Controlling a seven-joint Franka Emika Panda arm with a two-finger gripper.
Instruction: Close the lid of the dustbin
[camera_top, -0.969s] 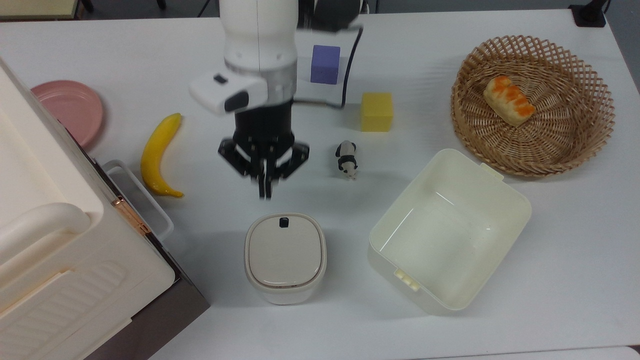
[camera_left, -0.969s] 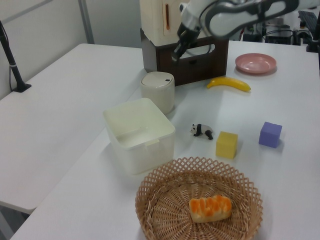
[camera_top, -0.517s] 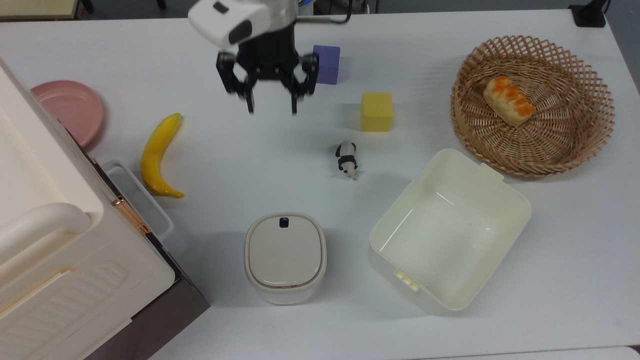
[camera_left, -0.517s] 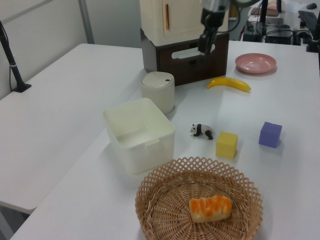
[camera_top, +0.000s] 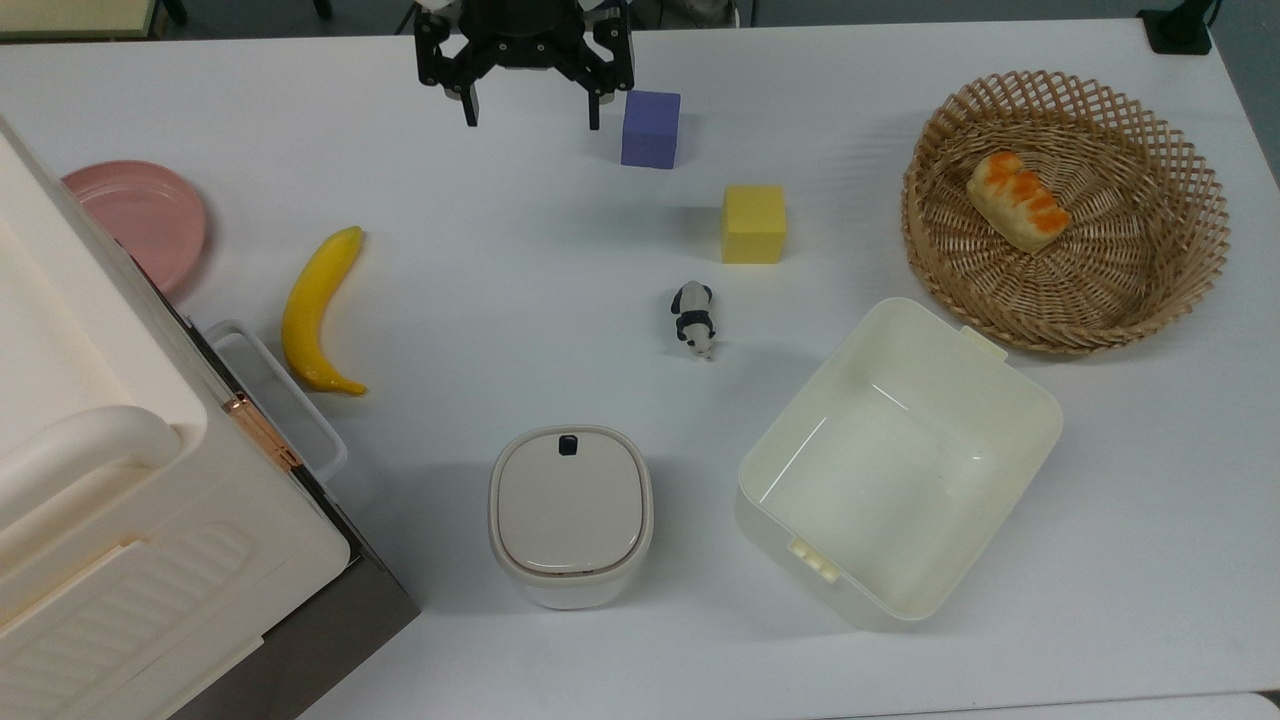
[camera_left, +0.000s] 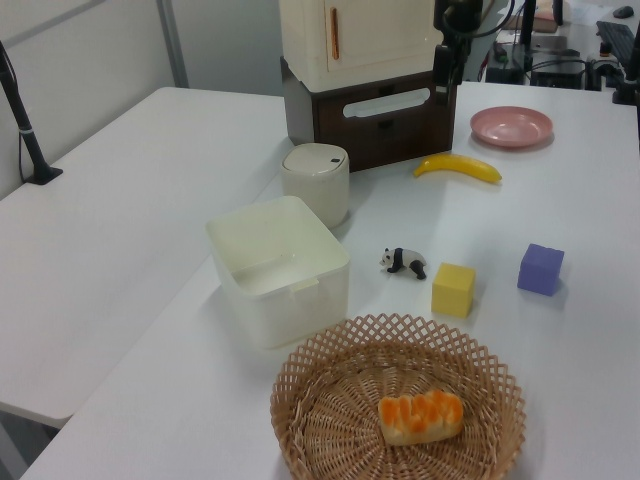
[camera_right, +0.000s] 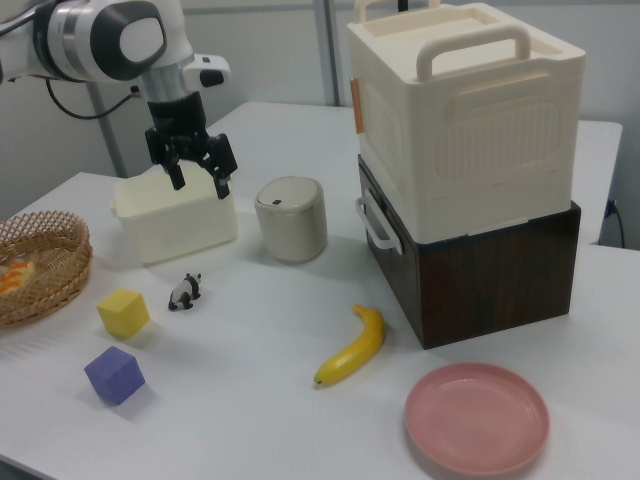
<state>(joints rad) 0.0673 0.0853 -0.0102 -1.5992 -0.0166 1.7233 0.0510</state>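
The small cream dustbin stands near the table's front in the top view. Its beige lid lies flat and shut on it, the dark button at the far edge. The dustbin and lid also appear in the left view, and the dustbin with its lid in the right view. My gripper hangs open and holds nothing, high above the table and far from the bin, beside the purple cube. In the right view the gripper hovers in front of the cream tub.
A banana, a pink plate, a yellow cube and a toy panda lie on the table. The open cream tub sits right of the bin, a wicker basket with bread beyond. A big cream storage box fills the top view's left.
The gripper has risen and pulled away from the bin toward the top view's top edge. Its fingers went from shut to spread wide. The lid stays flat.
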